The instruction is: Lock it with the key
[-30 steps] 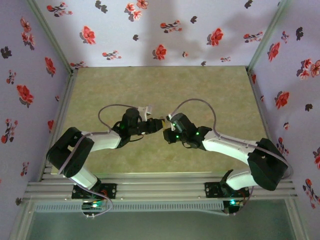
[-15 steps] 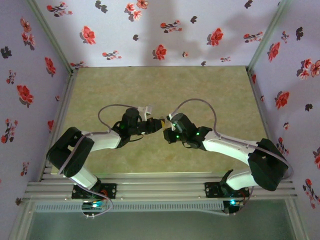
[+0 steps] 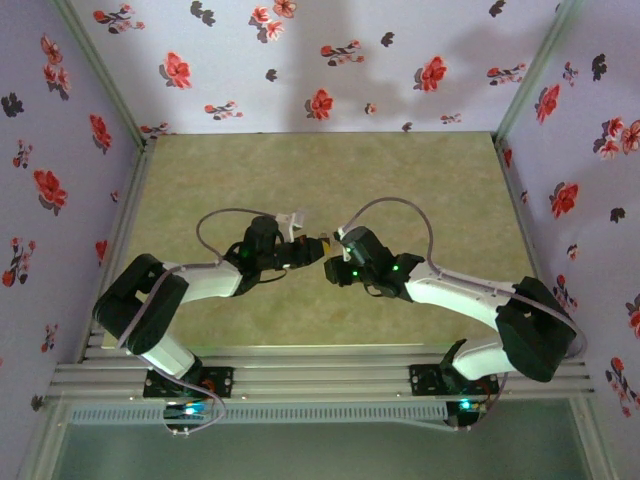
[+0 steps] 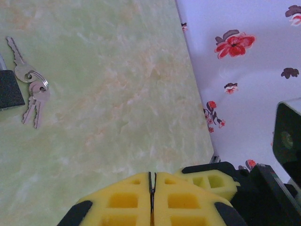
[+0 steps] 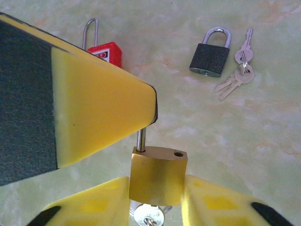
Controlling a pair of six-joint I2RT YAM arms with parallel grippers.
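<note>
Your arms have hardly moved. Your right pincer (image 5: 157,200) is letting go of the boxy brass padlock (image 5: 158,172), with a shiny silver key (image 5: 149,218) stuck in its bottom. Your left pincer (image 4: 151,181) has its yellow pads (image 4: 124,200) pressed together.

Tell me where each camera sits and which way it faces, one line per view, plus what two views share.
Top external: above and behind the bases, looking down on the table; both arms show, left gripper and right gripper meeting mid-table.
Left wrist: looks past its shut yellow fingers across the table to the dark padlock and keys.
Right wrist: looks past its fingers, opening around the brass padlock, toward the red padlock.
Shared: both wrist views show the dark padlock and keys.
</note>
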